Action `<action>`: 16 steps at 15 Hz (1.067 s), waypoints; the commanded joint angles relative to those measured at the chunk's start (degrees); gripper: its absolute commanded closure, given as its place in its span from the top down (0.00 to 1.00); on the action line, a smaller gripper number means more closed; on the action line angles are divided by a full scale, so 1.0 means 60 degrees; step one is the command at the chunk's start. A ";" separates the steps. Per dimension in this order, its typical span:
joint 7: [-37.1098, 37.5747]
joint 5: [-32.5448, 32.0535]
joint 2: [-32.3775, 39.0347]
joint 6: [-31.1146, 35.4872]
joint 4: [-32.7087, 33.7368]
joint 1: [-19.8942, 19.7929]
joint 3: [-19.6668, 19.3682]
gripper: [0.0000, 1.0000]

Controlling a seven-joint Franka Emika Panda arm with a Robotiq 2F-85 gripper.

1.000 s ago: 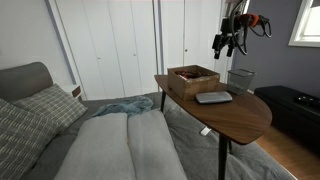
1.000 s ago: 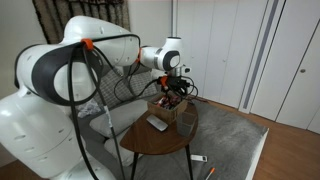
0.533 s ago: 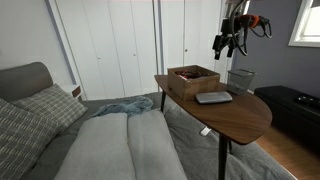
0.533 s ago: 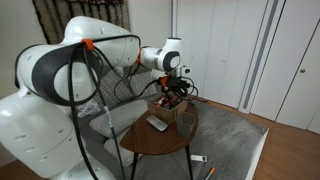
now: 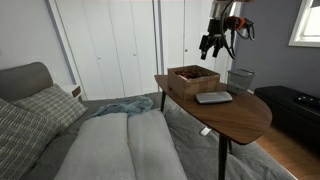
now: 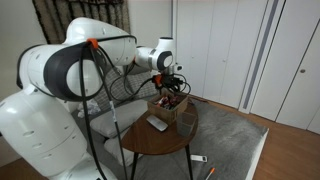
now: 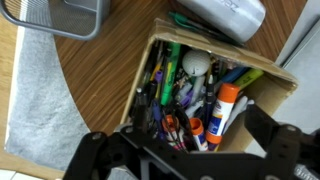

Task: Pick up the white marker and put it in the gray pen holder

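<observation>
In the wrist view the gripper (image 7: pixel 172 130) comes in from the bottom edge. Its two black fingers (image 7: pixel 90 150) are spread wide with nothing between them. It hangs above the box (image 7: pixel 268 100), clear of it.

The box is open-topped and crammed with pens and sticks of many colours, lying crosswise over each other. As far as can be told, the marker (image 7: pixel 222 108) is the white stick with an orange end, lying tilted in the box near its right wall. The clutter makes this uncertain.

Beyond the box, at the top left of the wrist view, stands the holder (image 7: pixel 60 15). It is a grey mesh cup, apart from the box, and only its lower part shows. At the top right lies a grey slab (image 7: pixel 225 15), just beside the box's far rim. All three rest on the brown wooden counter (image 7: pixel 100 80).

In an exterior view a bed (image 5: pixel 120 150) with pillows (image 5: pixel 40 105) fills the foreground. Past it stands the counter (image 5: pixel 240 118), and the slab (image 5: pixel 213 97) lies nearest on it. The box (image 5: pixel 193 82) sits behind the slab and the holder (image 5: pixel 240 78) stands upright beside it. The gripper (image 5: pixel 212 45) hangs well above the box. White doors (image 5: pixel 110 45) close the back.

In an exterior view the robot's white body (image 6: pixel 50 110) looms in front. Beyond it the gripper (image 6: pixel 172 82) is poised over the box (image 6: pixel 165 112).
</observation>
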 commanded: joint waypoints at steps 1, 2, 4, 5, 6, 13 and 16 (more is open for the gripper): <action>-0.0970 0.0838 0.0559 0.0747 0.0163 0.0139 0.0113 1.00; -0.1372 0.1086 0.0539 0.0874 0.0047 0.0146 0.0109 1.00; -0.0954 0.0762 0.0484 0.0703 0.0017 0.0061 0.0198 1.00; -0.1081 0.0821 0.0543 0.0755 0.0016 0.0057 0.0199 1.00; -0.1134 0.0845 0.0562 0.0768 0.0016 0.0055 0.0198 1.00; -0.1189 0.0860 0.0556 0.0790 0.0017 0.0057 0.0197 1.00; -0.0829 0.0187 0.0768 -0.0219 0.0194 0.0053 0.0273 1.00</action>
